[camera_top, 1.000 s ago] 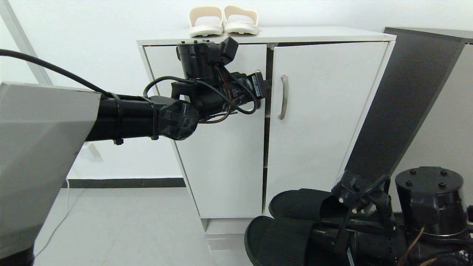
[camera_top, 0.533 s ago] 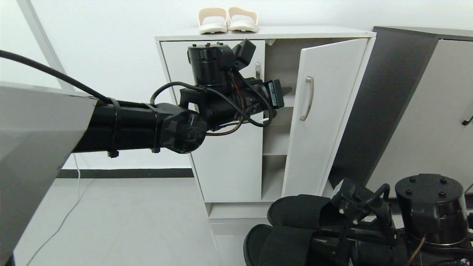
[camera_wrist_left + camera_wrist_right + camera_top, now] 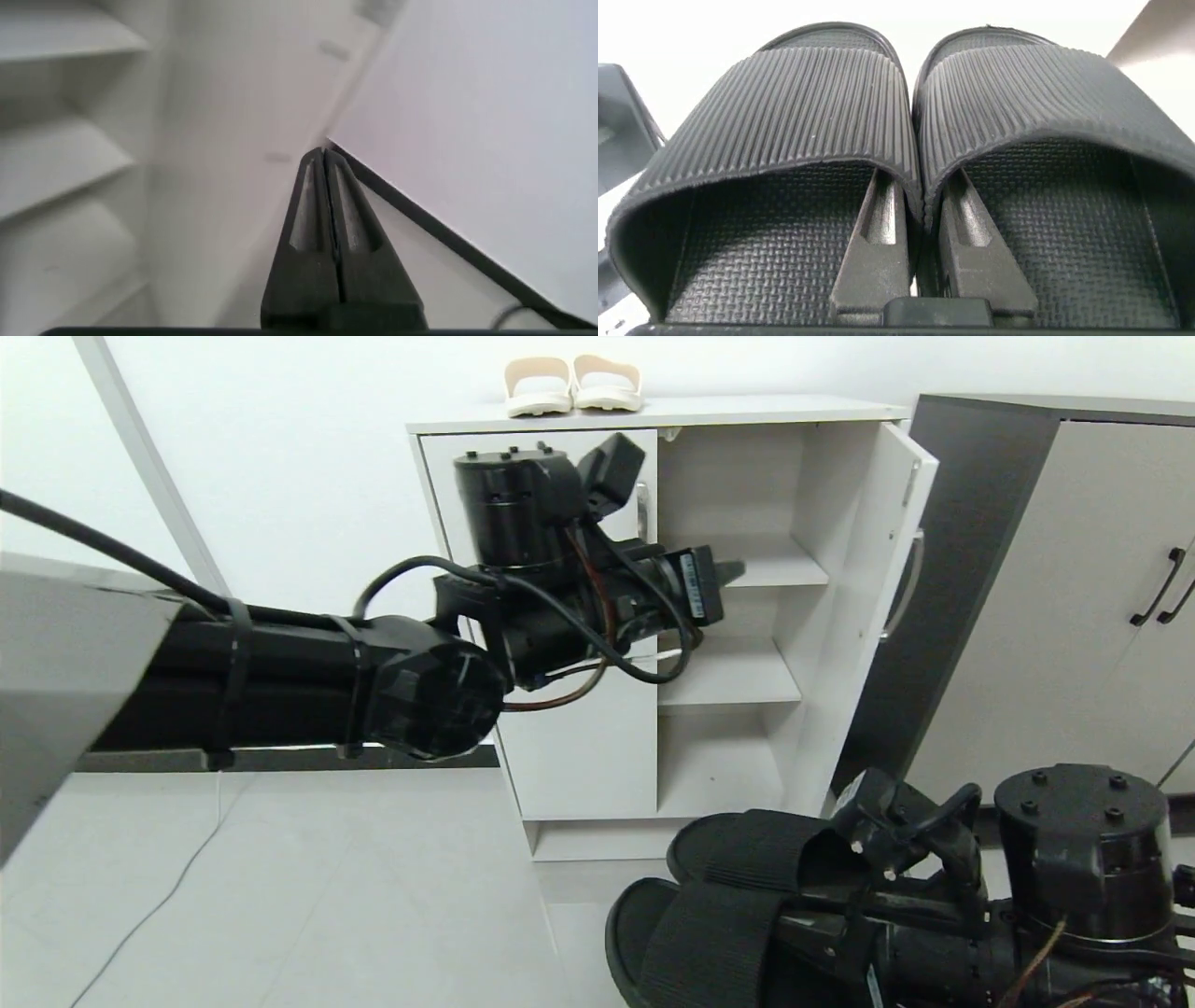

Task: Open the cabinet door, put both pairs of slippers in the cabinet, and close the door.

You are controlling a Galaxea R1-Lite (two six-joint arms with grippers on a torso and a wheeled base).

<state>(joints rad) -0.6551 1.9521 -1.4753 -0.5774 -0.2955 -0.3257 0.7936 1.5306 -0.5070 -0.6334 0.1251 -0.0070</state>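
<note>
Swung wide now, your white cabinet door (image 3: 873,616) bares shelves (image 3: 728,677) at 11 o'clock from the right claw (image 3: 920,238), which pinches 2 black ribbed slippers (image 3: 747,896); left claw (image 3: 325,201) is pressed closed, empty.

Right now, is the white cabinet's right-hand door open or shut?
Open: the white cabinet door stands swung wide on its hinges, baring the white shelves inside.

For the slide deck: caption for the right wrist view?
Right gripper clamps the black slippers by their adjoining inner walls.
</note>
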